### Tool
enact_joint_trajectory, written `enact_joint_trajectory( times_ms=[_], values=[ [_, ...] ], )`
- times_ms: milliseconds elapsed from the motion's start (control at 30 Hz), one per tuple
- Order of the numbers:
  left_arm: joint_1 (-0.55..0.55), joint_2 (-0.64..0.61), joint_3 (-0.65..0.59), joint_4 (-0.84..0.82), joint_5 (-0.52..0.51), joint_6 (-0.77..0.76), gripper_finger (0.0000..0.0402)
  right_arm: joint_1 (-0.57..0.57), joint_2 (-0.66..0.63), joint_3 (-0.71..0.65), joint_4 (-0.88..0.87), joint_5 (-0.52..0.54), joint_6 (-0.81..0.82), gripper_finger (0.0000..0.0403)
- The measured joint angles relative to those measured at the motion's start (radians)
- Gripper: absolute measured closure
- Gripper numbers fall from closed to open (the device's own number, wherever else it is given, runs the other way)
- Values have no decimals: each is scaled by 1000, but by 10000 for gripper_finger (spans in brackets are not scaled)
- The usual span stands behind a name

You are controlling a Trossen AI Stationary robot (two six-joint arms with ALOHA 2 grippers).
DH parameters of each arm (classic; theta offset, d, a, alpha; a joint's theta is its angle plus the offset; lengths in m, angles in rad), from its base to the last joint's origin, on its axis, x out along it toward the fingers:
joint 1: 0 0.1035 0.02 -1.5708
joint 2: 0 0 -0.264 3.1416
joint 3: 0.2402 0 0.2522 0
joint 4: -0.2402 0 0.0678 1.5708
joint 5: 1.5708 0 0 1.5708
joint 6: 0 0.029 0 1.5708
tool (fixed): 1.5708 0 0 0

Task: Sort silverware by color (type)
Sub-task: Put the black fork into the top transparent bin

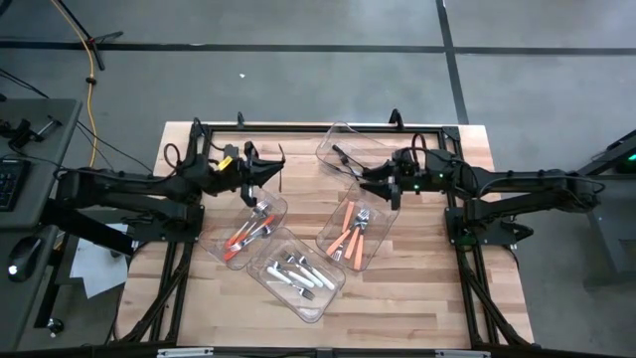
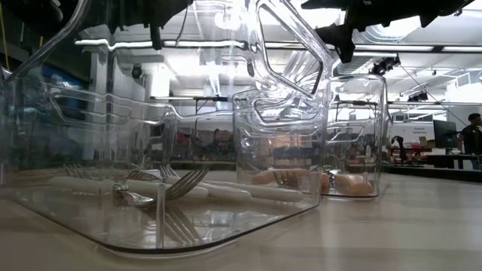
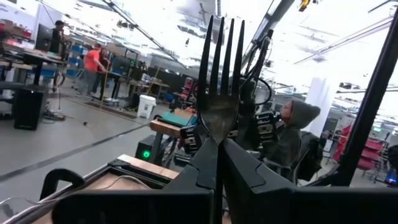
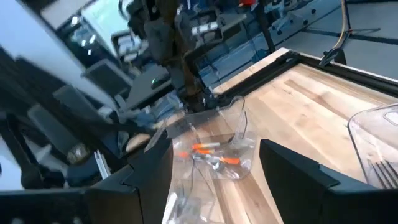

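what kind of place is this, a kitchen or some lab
Likely a robotics lab or workshop, not a kitchen: a wooden bench inside a black frame, workstations and people on an open concrete floor behind.

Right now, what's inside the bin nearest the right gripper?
One black utensil lies in that clear bin, by the open right gripper. The bin wall's glare may hide more.

Glossy all-black fork, smooth; clear rectangular plastic bins shine like glass; the pale wooden plank surface looks matt, grained.
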Motion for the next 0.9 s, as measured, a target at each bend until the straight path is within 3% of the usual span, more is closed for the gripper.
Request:
enact_joint_trajectory(
  times_ms=[200, 433, 633, 900],
  values=[
    [0, 71, 36, -2, -11, -34, 401, 0, 75, 0, 99, 16, 38, 178],
    [-26, 259, 175, 0, 3, 8, 401, 0, 267, 40, 294, 11, 31, 178],
    [-31, 394, 257, 0, 16, 2, 401, 0, 427, 161, 295, -12, -60, 178],
    [-31, 450, 305, 9, 17, 8, 401, 0, 551, 294, 295, -44, -104, 178]
  ],
)
